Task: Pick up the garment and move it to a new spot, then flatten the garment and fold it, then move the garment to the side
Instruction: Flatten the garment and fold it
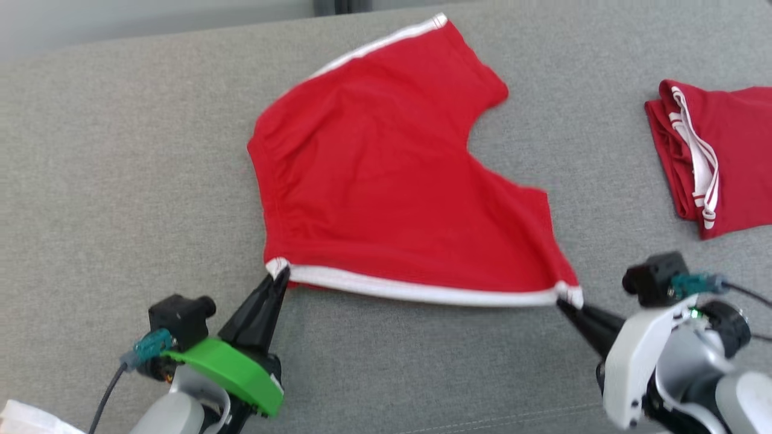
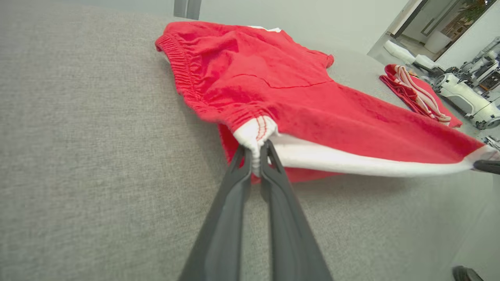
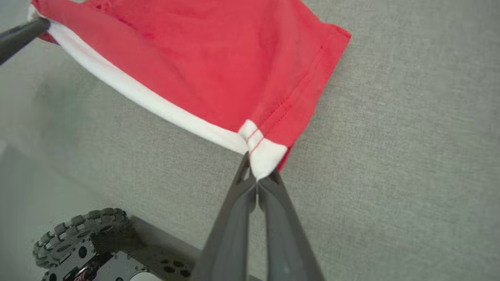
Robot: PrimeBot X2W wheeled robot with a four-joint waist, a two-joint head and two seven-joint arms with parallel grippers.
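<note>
The garment point(image 1: 386, 181) is a pair of red shorts with white side stripes, spread over the grey cloth surface point(image 1: 120, 181). My left gripper point(image 1: 278, 278) is shut on its near-left corner, at the waistband end of the white stripe point(image 2: 256, 134). My right gripper point(image 1: 564, 303) is shut on the near-right corner, at the leg hem point(image 3: 265, 156). The white stripe point(image 1: 422, 290) runs taut between the two grips and that near edge hangs slightly above the surface. In the left wrist view the garment point(image 2: 281, 97) slopes away toward the far edge.
A second red garment with white stripes point(image 1: 711, 157) lies folded at the right edge, also seen as the folded red garment point(image 2: 414, 93). The robot's wheeled base point(image 3: 78, 242) shows below the surface's near edge. Bare grey cloth lies to the left.
</note>
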